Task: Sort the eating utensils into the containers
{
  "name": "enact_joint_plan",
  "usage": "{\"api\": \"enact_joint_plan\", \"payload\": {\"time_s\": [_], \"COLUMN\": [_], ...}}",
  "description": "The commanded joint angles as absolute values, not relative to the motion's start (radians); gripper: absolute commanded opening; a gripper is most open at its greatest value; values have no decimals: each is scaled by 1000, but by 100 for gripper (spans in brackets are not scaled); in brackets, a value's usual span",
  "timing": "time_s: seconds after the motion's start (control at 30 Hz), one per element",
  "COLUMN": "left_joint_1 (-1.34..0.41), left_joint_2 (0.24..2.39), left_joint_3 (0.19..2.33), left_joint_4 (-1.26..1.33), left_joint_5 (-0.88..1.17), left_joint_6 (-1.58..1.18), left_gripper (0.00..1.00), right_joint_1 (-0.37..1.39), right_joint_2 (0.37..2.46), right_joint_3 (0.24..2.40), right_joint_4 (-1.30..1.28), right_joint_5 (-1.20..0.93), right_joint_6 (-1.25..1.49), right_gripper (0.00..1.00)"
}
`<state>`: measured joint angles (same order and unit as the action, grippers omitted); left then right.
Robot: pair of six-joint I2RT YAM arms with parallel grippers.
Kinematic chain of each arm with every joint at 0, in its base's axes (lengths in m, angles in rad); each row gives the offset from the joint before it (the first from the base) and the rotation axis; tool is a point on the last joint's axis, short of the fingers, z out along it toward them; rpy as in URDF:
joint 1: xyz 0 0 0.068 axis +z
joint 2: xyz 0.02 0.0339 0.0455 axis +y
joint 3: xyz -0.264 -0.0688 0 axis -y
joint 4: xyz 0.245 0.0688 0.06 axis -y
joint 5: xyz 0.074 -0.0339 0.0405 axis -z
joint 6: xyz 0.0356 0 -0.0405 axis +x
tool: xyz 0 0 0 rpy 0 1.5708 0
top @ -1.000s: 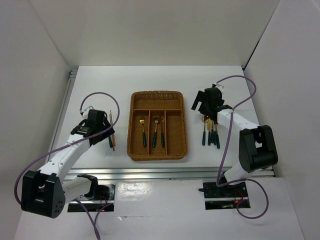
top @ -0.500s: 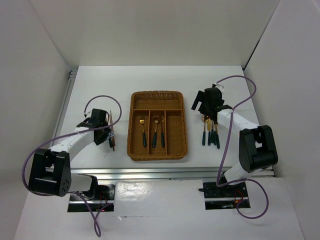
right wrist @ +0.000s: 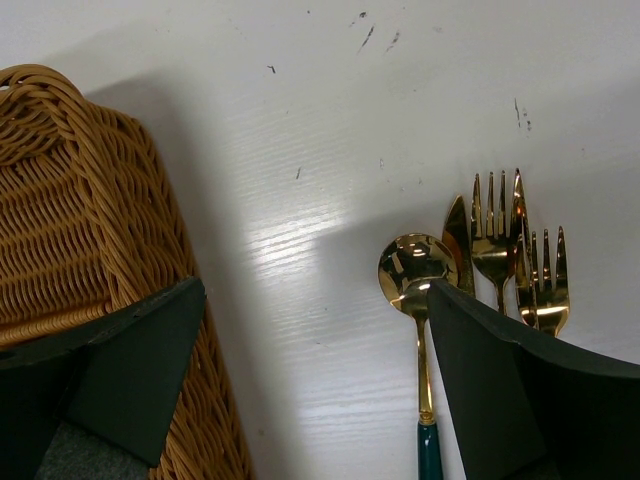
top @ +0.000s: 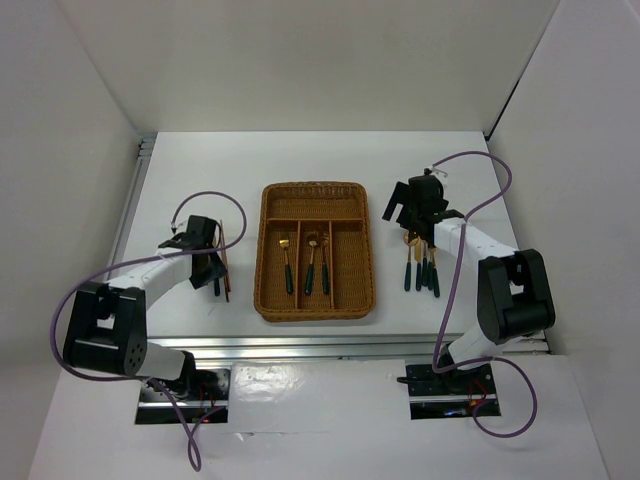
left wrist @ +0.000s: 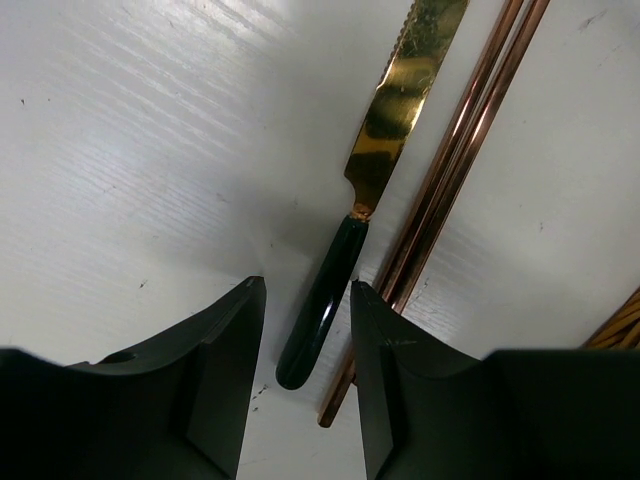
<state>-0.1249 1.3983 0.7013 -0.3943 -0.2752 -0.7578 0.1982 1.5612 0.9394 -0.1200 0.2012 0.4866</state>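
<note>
- Top external view: brown wicker tray (top: pixel 315 187) sits mid-table between the two arms. Three green-handled, gold-headed pieces (top: pixel 311 265) lie in its long slots, one in the left slot and two in the middle slot; the crosswise slot at the far end looks bare.
- Left of the tray: a pair of copper chopsticks (top: pixel 226 268) lies on the table, with a green-handled knife (top: pixel 216 288) just beside them. The left gripper (top: pixel 214 272) is low over these two; jaw state is not readable from this view.
- Right of the tray: a cluster of green-handled utensils (top: pixel 421 268) lies on the table. The right gripper (top: pixel 398 212) sits at the far end of the cluster, between it and the tray.
- Left wrist view: the left gripper (left wrist: pixel 307 290) straddles the knife's dark green handle (left wrist: pixel 320 310). Its fingers (left wrist: pixel 235 370) stand apart, one on each side, with a thin strip of table showing on the left side; no firm clamp visible. Gold serrated blade (left wrist: pixel 395 110) points away. Chopsticks (left wrist: pixel 447 170) run alongside, touching or nearly touching the handle. A tray corner (left wrist: pixel 622 318) shows at the right edge.
- Right wrist view: the right gripper (right wrist: pixel 312 295) is spread wide, holding nothing. Tray wall (right wrist: pixel 70 200) lies at the left finger. Gold spoon bowl (right wrist: pixel 415 265), a knife tip (right wrist: pixel 458 238) and two forks (right wrist: pixel 493 240) lie at the right finger, heads together.
</note>
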Motion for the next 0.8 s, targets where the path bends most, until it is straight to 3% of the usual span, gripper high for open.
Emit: {"api": "enact_joint_plan", "payload": {"time_s": [0.0,0.2,0.47,0.77], "left_joint_1": [-120,-120,-120,-120], "left_joint_2": [1413,1445,1486,1516], "left_joint_3": [750,761,770,779], "left_joint_4": [-390,-400,-400,-410], "left_joint_5": [-304,-325,-325,-334], "left_joint_6": [-736,-736,-718,-718], "left_gripper": [53,45,45,27], "right_joint_1": [192,192,192,192], "right_joint_2": [1568,1577,1577,1577], "right_joint_3": [951,951,951,951], "right_joint_4": [-86,-86,-86,-86], "right_joint_5": [212,212,212,212], "right_joint_6": [494,494,494,494], "right_gripper": [100,100,100,100]}}
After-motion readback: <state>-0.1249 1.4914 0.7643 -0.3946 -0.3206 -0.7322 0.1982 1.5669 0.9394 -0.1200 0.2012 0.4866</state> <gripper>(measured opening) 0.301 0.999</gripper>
